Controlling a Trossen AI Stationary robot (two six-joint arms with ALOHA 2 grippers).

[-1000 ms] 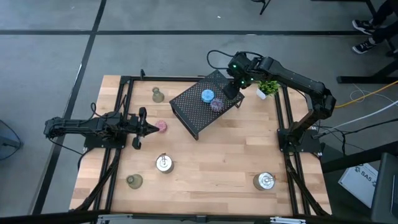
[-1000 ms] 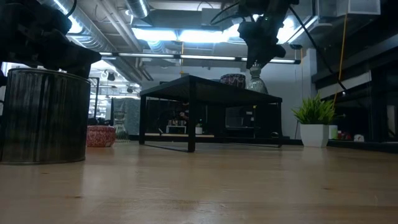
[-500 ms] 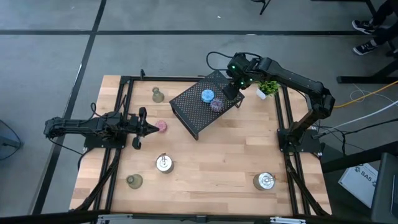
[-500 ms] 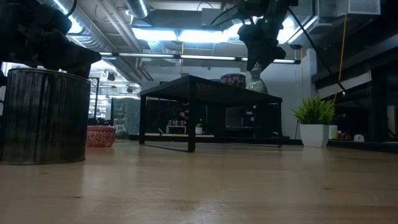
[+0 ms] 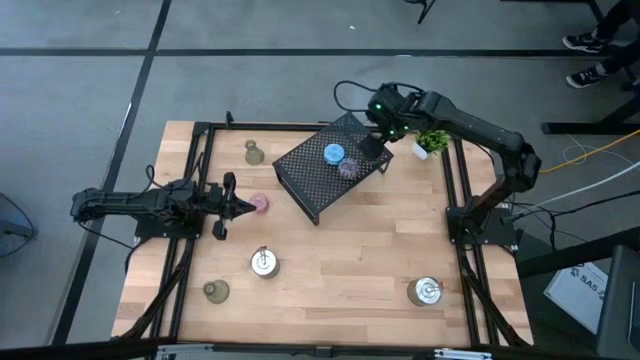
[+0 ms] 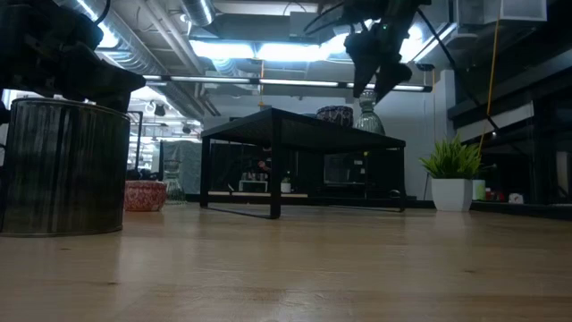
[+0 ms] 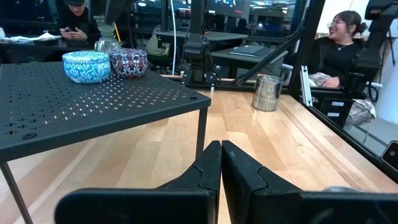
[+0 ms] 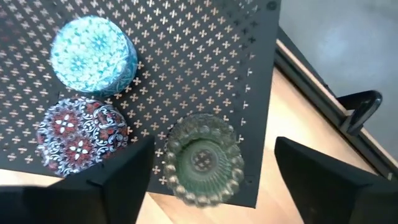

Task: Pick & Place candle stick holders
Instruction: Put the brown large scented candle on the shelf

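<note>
A pale wooden bench [image 5: 340, 250] in a workshop with ceiling strip lights; no readable writing; a black rack [image 5: 330, 165] near its far edge carries blue [image 8: 93, 56] and purple [image 8: 81, 135] tins and a green glass holder [image 8: 203, 160]; right gripper [image 8: 211, 168] spread open above the green one; left gripper [image 7: 221, 158] closed, empty, near the left edge.
</note>
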